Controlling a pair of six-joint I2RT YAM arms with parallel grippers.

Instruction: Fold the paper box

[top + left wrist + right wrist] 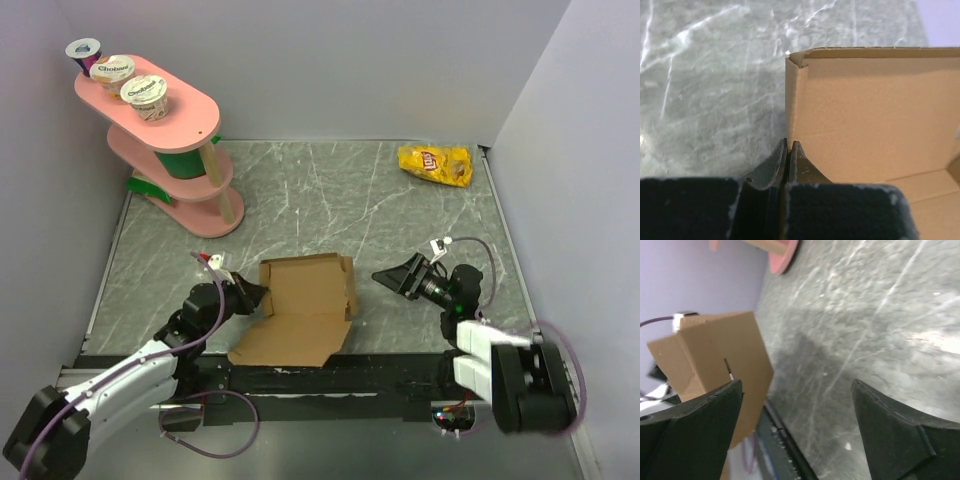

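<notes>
The paper box (305,288) sits in the middle of the marble-patterned table (330,190), towards the near edge; its side walls are raised to form a shallow tray, while its lid panel (290,342) lies flat on the near side, unfolded. The left gripper (255,297) is at the tray's left wall with its fingers pressed together; in the left wrist view the tips of the left gripper (788,147) meet right at the edge of the cardboard (875,110), and I cannot tell whether a sliver of wall is pinched between them or they only brace it. The right gripper (392,280) hovers just right of the box, apart from it; its jaws are spread wide with nothing but table showing between them (797,385), and the box (715,355) lies off to one side of them.

The box looks half formed, and the step in hand appears to be working the right wall. To do it well, the left arm should hold the tray steady so it cannot slide; the right jaws should come in level, straddling the top edge of that wall, not its corner, and close on a single thickness of board; any fold should follow the crease, slowly, since light corrugated board will skate or buckle if pushed flat-on. The lid should come over only once both walls stand square.
</notes>
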